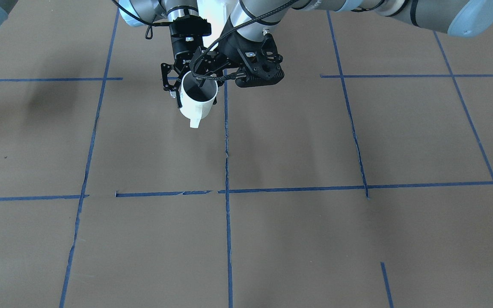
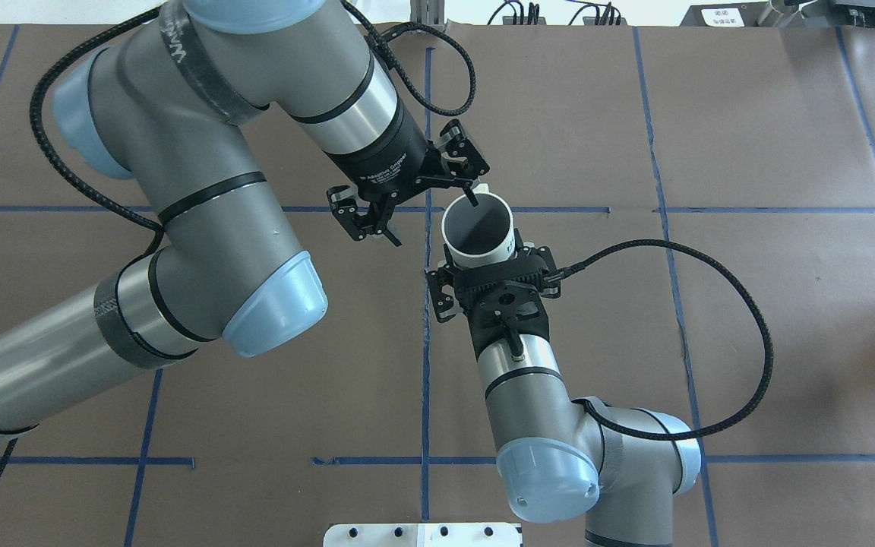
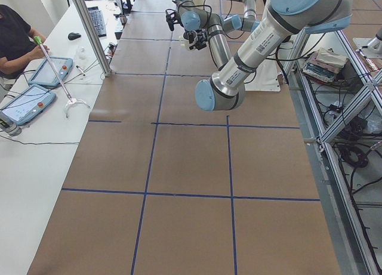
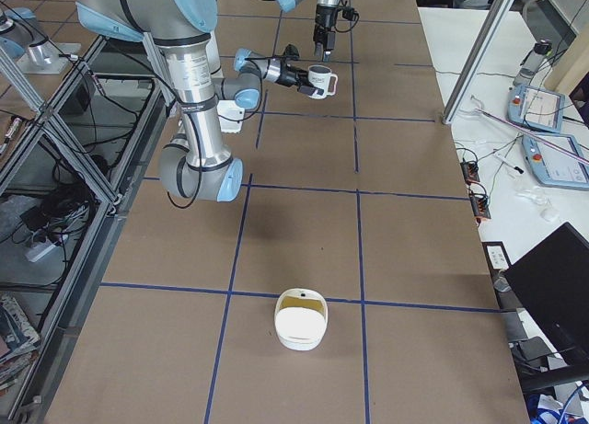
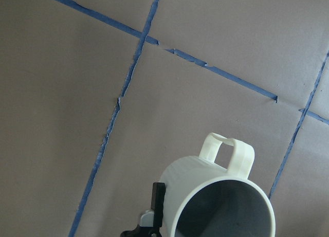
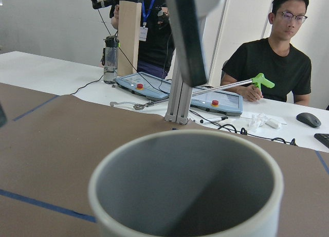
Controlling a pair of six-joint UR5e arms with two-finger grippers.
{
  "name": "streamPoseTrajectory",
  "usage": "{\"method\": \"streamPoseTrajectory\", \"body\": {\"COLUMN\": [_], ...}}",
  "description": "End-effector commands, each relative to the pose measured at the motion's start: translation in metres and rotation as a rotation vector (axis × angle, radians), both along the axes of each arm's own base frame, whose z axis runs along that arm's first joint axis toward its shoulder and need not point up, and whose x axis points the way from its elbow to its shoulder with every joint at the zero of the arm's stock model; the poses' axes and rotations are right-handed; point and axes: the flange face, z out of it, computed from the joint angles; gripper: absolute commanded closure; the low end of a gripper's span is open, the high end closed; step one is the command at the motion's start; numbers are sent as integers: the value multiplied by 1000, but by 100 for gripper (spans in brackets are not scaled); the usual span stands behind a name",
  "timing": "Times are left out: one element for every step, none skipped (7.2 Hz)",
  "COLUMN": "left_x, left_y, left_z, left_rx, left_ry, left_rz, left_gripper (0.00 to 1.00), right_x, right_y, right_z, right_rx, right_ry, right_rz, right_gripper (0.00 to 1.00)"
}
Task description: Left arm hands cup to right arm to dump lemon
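Note:
The smooth white cup (image 2: 495, 254) hangs upright above the table, handle pointing away from the robot (image 5: 227, 150). My right gripper (image 2: 492, 264), the chunky black perforated one, reaches in level from the robot's side and is shut on the cup's wall (image 4: 319, 79). My left gripper (image 2: 431, 220), with slim black fingers, points down and is open. One of its fingers (image 5: 157, 201) stands over the cup's mouth, the other well clear of it. The cup's inside (image 6: 195, 196) looks plain grey. No lemon shows in any view.
The brown table (image 1: 298, 141) carries a grid of blue tape lines. A white container (image 4: 300, 321) stands near the table's end on my right. Operators with tablets sit along the far side (image 6: 272, 67). A metal post (image 3: 89, 30) stands at that edge.

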Motion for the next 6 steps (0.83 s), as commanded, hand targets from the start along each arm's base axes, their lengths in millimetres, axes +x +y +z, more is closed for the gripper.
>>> {"method": "streamPoseTrajectory", "body": {"left_x": [10,10,10,14,16,22], "left_y": [7,7,7,11,11,15], "left_z": [3,4,5,6,8,9], "left_rx": [5,5,6,5,6,12], "left_ry": [-5,-7,-8,-9,-15,-21], "left_rz": [22,21,21,29,24,23], "left_gripper": [11,17,21,26,30,32], "right_x": [1,1,2,3,3,3], "right_y": [1,1,1,1,1,1], "right_z": [-2,-2,-3,-3,-3,-4], "right_rx": [8,13,13,13,13,13], "right_ry": [9,18,17,15,15,12], "right_rz": [1,-1,-1,-1,-1,-1], "right_gripper": [47,47,47,47,47,47]}}
